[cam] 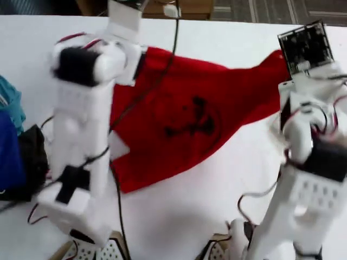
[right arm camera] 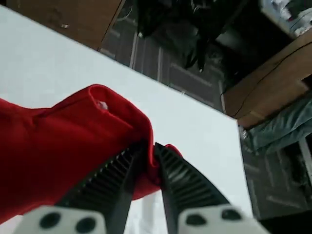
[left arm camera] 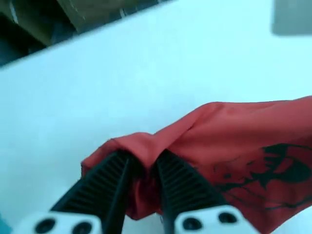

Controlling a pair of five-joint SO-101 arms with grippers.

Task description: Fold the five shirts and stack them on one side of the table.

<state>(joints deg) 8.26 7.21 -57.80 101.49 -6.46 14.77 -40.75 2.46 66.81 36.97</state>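
A red shirt (cam: 184, 119) with a black print lies spread across the middle of the white table (cam: 190, 216), its far corners lifted. My left gripper (left arm camera: 142, 163) is shut on a bunched edge of the red shirt (left arm camera: 234, 141) at the far left corner. My right gripper (right arm camera: 147, 155) is shut on a fold of the red shirt (right arm camera: 63, 146) at the far right corner. In the high view the left arm (cam: 87, 124) covers the shirt's left side and the right arm (cam: 309, 135) stands at its right end.
A pile of other shirts, teal, blue and black (cam: 16, 151), lies at the table's left edge. Cables (cam: 116, 200) trail over the near table. The table's far edge (right arm camera: 185, 92) drops to a dark floor with wooden furniture.
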